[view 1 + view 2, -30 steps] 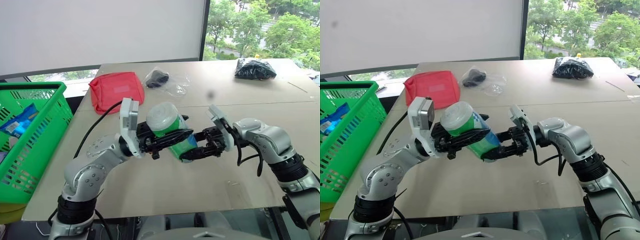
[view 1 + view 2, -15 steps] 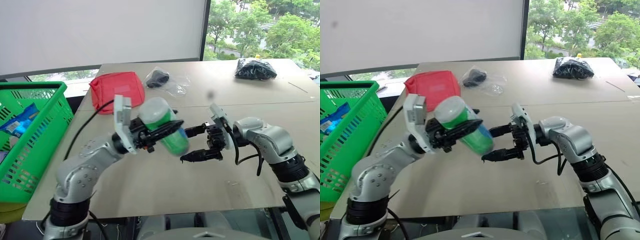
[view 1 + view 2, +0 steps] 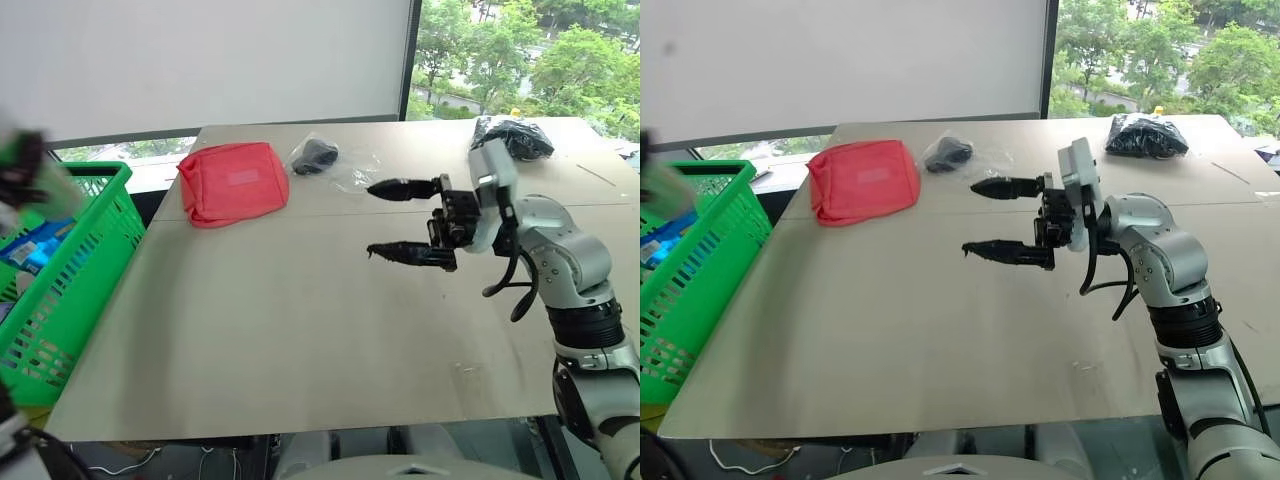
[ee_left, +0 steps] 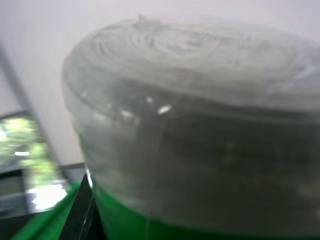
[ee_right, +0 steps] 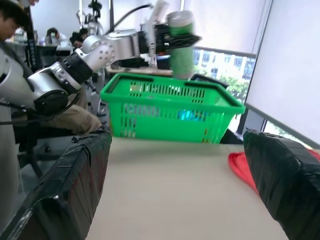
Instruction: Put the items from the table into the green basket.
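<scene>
- We see the right gripper (image 3: pixel 385 220) held above the middle of the table (image 3: pixel 300 330), its two black fingers spread wide apart and pointing toward the robot's left, with nothing between them.
- In the right wrist view, the left gripper (image 5: pixel 172 37) holds the bottle (image 5: pixel 181 45) upright over the green basket (image 5: pixel 170 112), its fingers clamped round the bottle's upper part.
- In the left wrist view, the bottle's pale cap and green body sit very close in front of the lens.
- The green basket stands beside the table's left edge; a blue packet (image 3: pixel 38 245) lies inside it.
- The red fabric pouch (image 3: pixel 233 182) lies flat on the far-left part of the table.
- The clear bag with black object (image 3: pixel 325 158) lies just to the right of the pouch, apart from it.
- The black crinkly bag (image 3: pixel 1146 135) lies at the far-right corner of the table, well apart from the other items.
- A person sits in the background of the right wrist view, behind the left arm.
</scene>
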`<state>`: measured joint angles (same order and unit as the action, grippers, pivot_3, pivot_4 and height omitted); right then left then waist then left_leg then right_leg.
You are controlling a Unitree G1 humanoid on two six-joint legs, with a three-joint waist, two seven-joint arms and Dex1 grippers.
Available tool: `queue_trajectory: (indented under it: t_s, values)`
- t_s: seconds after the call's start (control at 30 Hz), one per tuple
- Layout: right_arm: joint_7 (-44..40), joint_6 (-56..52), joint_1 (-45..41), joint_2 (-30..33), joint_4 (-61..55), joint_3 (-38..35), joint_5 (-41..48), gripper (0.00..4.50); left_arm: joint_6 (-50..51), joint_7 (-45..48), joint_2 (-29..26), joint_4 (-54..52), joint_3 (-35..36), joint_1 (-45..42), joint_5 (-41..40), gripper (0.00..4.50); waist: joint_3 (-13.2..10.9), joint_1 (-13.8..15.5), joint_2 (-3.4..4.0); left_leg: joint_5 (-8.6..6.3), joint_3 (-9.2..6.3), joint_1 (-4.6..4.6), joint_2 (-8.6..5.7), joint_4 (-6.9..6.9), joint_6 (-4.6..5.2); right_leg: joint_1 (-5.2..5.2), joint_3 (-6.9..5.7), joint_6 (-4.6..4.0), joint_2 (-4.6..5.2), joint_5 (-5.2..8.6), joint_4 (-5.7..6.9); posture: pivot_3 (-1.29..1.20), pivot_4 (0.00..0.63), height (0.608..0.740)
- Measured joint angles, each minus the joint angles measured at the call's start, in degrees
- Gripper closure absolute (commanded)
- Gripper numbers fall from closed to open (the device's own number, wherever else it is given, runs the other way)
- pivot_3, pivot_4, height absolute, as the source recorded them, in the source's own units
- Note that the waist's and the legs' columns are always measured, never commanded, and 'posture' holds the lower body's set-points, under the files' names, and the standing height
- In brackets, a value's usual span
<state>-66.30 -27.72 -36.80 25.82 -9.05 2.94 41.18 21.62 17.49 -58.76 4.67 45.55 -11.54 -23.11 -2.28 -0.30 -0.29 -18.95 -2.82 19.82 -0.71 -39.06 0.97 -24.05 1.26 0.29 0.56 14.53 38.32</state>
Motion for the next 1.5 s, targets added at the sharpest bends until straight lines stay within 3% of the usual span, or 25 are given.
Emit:
queue_trajectory:
  t_s: [0.17, 0.47, 0.67, 0.97, 1.1, 1.2, 1.27, 1.37, 1.43, 1.5]
  values:
    - [1.79, -0.50, -0.18, -0.87, -0.97, -0.12, 0.81, 0.04, -2.14, -4.66, -2.33, 11.80, 3.80, 0.77, 7.27, 2.68, 0.14, 1.23, -0.22, 0.00, -0.18, 0.05, -0.12, 0.05, 0.00, 0.00, -0.23, 0.01, 0.20, 0.00, 0.04, 0.06, 0.000, 0.740]
    - [5.63, -0.95, 1.00, 0.89, -3.05, 0.14, -2.39, 0.04, -9.02, 0.67, 0.25, 24.52, -3.47, -2.34, 8.32, 2.68, 0.60, 1.73, -0.90, 0.04, -0.39, 0.11, -0.19, 0.11, -0.08, -0.03, -0.45, -0.01, 0.33, 0.00, 0.15, 0.03, 0.000, 0.740]
    - [8.87, -3.44, 2.75, 2.95, -7.31, 0.65, -3.04, 0.00, -12.64, 3.29, 0.27, 27.84, -5.71, -6.23, 8.18, 0.03, 0.65, 0.85, -0.98, 0.04, -0.32, 0.22, -0.21, 0.12, -0.07, -0.22, -0.43, -0.01, 0.36, 0.00, 0.19, 0.02, 0.000, 0.740]
    - [10.84, -3.86, 6.00, 5.43, -9.54, 0.40, -4.45, 0.00, -15.87, 3.29, 1.12, 29.26, -4.10, -6.90, 6.62, 0.03, 0.66, 0.02, -0.97, 0.04, -0.22, 0.20, -0.21, 0.12, -0.07, -0.29, -0.38, -0.01, 0.41, 0.00, 0.40, 0.03, 0.000, 0.740]
    - [11.86, -4.23, 13.14, 8.82, -10.41, -2.33, -4.69, 0.00, -10.93, 7.40, 6.69, 15.36, -1.86, 2.18, 1.12, 0.03, 0.69, 0.30, -0.95, 0.03, -0.21, 0.21, -0.22, 0.12, -0.05, -0.29, -0.37, -0.01, 0.48, 0.00, 0.44, 0.05, 0.000, 0.740]
    - [12.25, -2.54, 18.08, 10.34, -10.31, -4.79, -5.72, 0.00, -3.07, 10.94, 12.99, -2.23, -3.03, 10.71, -6.76, 0.03, 0.70, 0.96, -0.96, 0.02, -0.20, 0.22, -0.21, 0.12, -0.04, -0.27, -0.35, -0.01, 0.48, 0.00, 0.37, 0.04, 0.000, 0.740]
    - [12.84, 0.54, 24.81, 11.32, -9.18, -7.53, -8.02, 0.00, 2.24, 11.82, 19.44, -19.92, -8.37, 20.40, -13.74, 0.03, 0.95, 1.23, -0.71, -0.09, -0.10, 0.09, -0.20, 0.12, 0.16, -0.05, -0.28, 0.00, 0.53, 0.00, 0.23, 0.02, 0.000, 0.740]
    - [14.07, 2.49, 30.93, 11.36, -6.60, -8.73, -10.85, 0.00, 8.00, 10.93, 27.16, -33.05, -19.36, 28.99, -18.72, 0.03, 1.02, 1.20, -0.52, -0.21, 0.00, -0.02, -0.16, 0.12, 0.37, 0.08, -0.17, 0.03, 0.44, 0.01, 0.11, 0.01, 0.000, 0.740]
    - [14.33, 5.22, 34.19, 11.40, -6.43, -9.06, -12.74, 0.00, 7.73, 9.65, 29.32, -36.57, -23.63, 31.54, -16.52, 0.03, 1.11, 1.09, -0.36, -0.14, -0.01, -0.21, -0.09, 0.12, 0.26, 0.26, -0.15, 0.00, 0.29, 0.02, 0.20, 0.01, 0.000, 0.740]
    - [14.52, 11.51, 39.12, 10.84, -3.89, -9.05, -16.68, 0.00, 3.65, 7.79, 32.65, -37.20, -31.51, 33.68, -8.73, 0.03, 1.38, 1.15, 0.23, -0.13, 0.10, -0.66, -0.10, 0.27, 0.25, 0.87, -0.06, -0.01, 0.19, 0.06, 0.17, 0.00, 0.000, 0.740]
